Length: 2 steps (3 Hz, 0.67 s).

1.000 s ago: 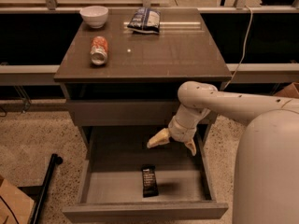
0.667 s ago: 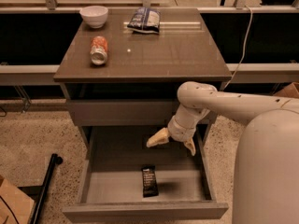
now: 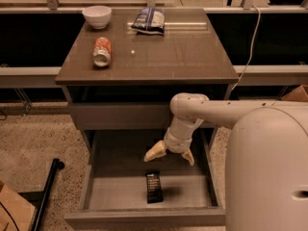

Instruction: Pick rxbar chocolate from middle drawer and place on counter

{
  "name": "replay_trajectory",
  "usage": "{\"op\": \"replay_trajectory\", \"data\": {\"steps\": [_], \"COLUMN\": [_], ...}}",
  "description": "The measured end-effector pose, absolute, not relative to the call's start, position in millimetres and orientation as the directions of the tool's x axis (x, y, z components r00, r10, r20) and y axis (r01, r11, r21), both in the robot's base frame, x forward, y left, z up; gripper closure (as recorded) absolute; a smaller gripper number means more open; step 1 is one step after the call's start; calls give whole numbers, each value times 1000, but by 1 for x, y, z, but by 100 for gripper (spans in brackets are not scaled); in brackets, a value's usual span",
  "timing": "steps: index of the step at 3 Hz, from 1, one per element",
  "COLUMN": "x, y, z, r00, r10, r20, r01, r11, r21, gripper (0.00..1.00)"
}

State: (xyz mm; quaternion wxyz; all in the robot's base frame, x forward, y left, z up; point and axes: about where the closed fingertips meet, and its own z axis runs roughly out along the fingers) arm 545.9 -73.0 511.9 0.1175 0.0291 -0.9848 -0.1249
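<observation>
The rxbar chocolate (image 3: 154,186), a small black bar with a pale label at its far end, lies flat on the floor of the open middle drawer (image 3: 110,189), near the front centre. My gripper (image 3: 172,155) hangs over the drawer, just above and behind the bar, a little to its right. Its two pale fingers (image 3: 155,152) are spread wide apart and hold nothing. The counter (image 3: 183,57) is the glossy grey-brown top of the cabinet.
On the counter stand a white bowl (image 3: 97,16) at the back left, a can (image 3: 102,52) lying on its side, and a blue-white chip bag (image 3: 149,20) at the back. A black pole (image 3: 45,196) lies on the floor to the left. The robot body (image 3: 269,172) fills the right.
</observation>
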Motion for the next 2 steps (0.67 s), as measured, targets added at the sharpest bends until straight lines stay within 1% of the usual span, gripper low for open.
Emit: {"op": "replay_trajectory", "data": {"steps": [2], "x": [532], "y": [-59], "z": [459], "r00": [-973], "r10": [-8], "r20": [232], "r01": [57], "r11": [961], "r21": [271], "gripper": [0]}}
